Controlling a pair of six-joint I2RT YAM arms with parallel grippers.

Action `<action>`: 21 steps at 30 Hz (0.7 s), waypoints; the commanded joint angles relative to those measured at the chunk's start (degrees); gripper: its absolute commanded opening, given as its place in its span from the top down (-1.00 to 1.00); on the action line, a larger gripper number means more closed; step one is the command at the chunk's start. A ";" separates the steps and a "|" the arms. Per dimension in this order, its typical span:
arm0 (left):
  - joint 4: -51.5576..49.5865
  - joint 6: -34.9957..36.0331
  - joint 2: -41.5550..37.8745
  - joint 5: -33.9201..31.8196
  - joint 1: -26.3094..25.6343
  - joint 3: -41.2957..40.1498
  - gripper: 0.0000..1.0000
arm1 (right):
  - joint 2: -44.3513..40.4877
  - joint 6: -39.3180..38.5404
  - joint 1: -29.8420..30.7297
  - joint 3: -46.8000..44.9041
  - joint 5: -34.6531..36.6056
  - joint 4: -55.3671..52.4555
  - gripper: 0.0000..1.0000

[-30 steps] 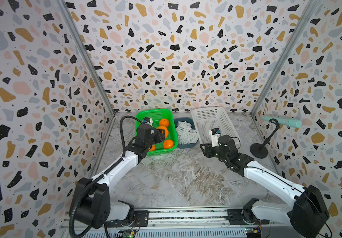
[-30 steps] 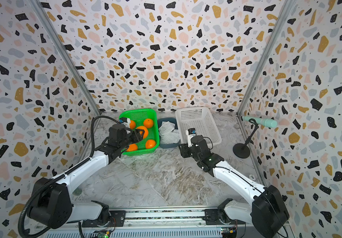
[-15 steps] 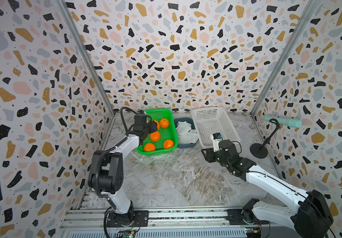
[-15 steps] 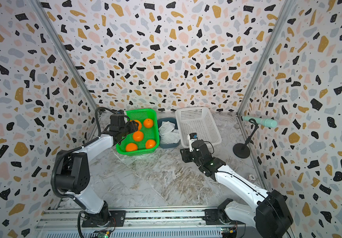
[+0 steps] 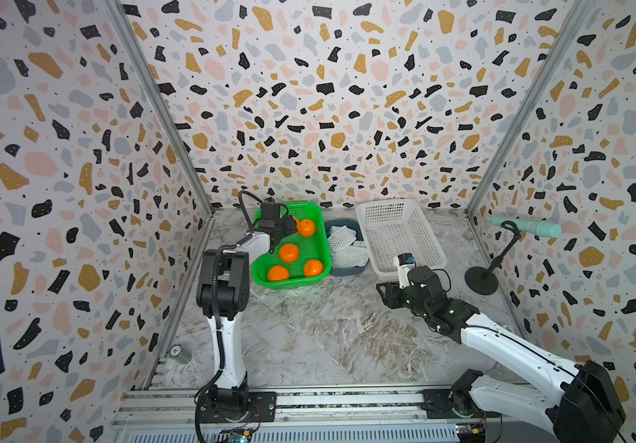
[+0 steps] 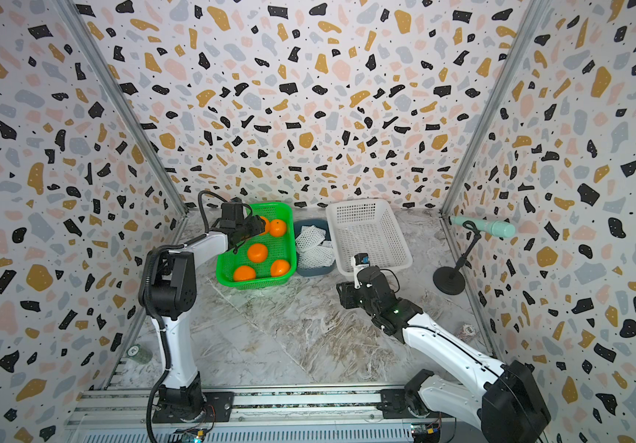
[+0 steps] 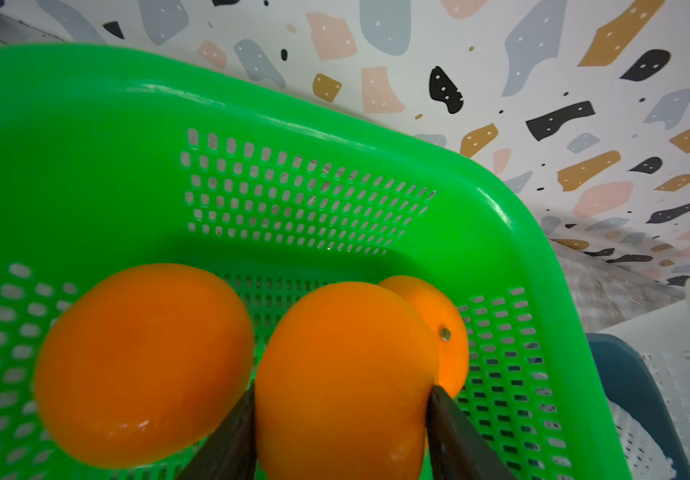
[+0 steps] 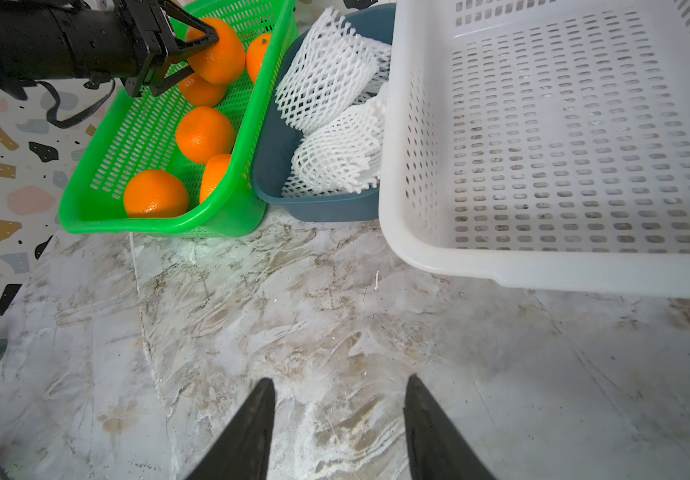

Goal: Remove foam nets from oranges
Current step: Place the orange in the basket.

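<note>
Since the bare orange (image 7: 335, 340) sits clamped in my left pincer (image 7: 342, 392) over the far end of the green basket (image 7: 127, 104), close above the other oranges (image 8: 204, 133), I'd lower it onto free mesh floor beside them before spreading the jaws, so it neither drops nor bruises a neighbour. Foam nets (image 8: 335, 104) lie in the blue bin (image 8: 314, 208) alongside; my right pincer (image 8: 340, 378) hangs part-spread, empty, over the table (image 8: 335, 291), well clear.

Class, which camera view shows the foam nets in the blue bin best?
The right wrist view: the foam nets appear close, mesh clear. Both top views show them small; the left wrist view catches only an edge.
</note>
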 commanded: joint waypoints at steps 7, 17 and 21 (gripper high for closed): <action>-1.50 0.33 -0.40 -2.78 0.39 1.89 -0.34 | -0.55 0.51 0.27 -0.08 0.82 -1.26 -0.04; -1.04 0.37 -3.65 -3.31 0.39 -0.06 -0.68 | -0.27 0.32 0.33 -0.18 1.78 -1.17 -0.05; 0.77 0.55 -8.78 -4.96 0.39 -3.48 -0.78 | -0.66 0.17 0.25 -0.30 2.98 -1.25 -0.08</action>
